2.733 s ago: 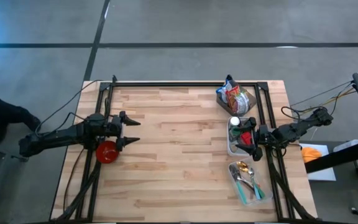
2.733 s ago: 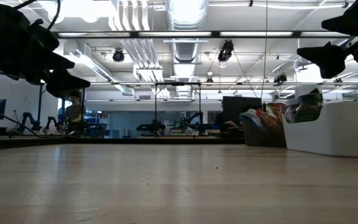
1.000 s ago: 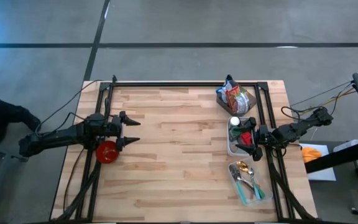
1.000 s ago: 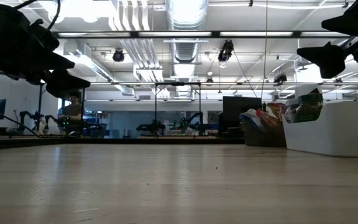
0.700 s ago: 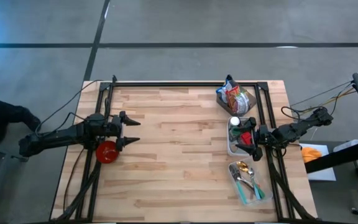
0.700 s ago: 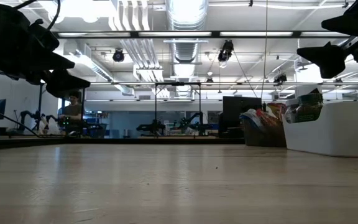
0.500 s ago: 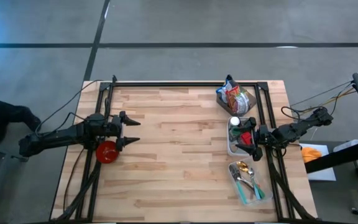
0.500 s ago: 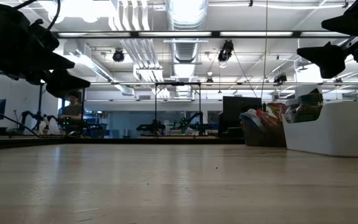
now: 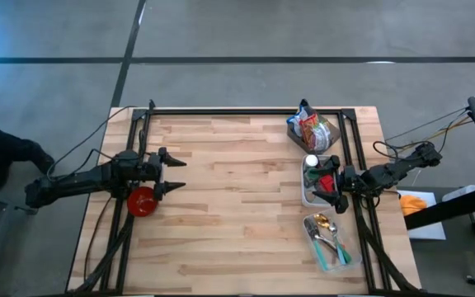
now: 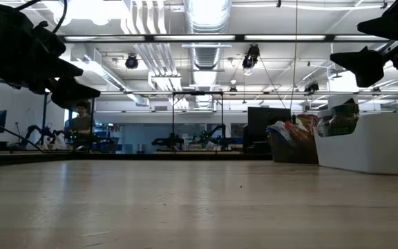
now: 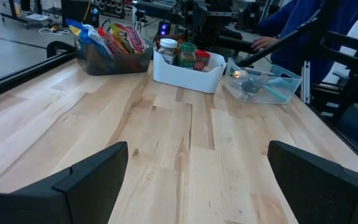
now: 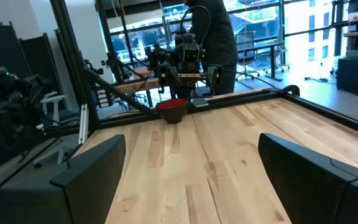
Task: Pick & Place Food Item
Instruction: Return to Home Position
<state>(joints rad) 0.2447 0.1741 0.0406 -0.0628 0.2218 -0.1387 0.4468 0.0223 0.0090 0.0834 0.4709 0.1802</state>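
Pale wooden table (image 9: 237,216) seen from above, a large workshop beyond it. Your left gripper (image 9: 177,173) hangs over the table's left side, its fingers spread wide with nothing between them. A red bowl (image 9: 142,200) sits just beside it. Your right gripper (image 9: 323,186) hangs above the white bin (image 11: 188,76) at the right edge, fingers equally wide and empty. The green seasoning can (image 11: 187,53) stands upright inside that white bin, beside a white-lidded jar (image 11: 168,50). A transparent bin (image 9: 340,254) of spoons (image 9: 324,231) flanks the white bin on one side, a dark bin (image 11: 114,61) of snack bags (image 11: 122,38) on the other.
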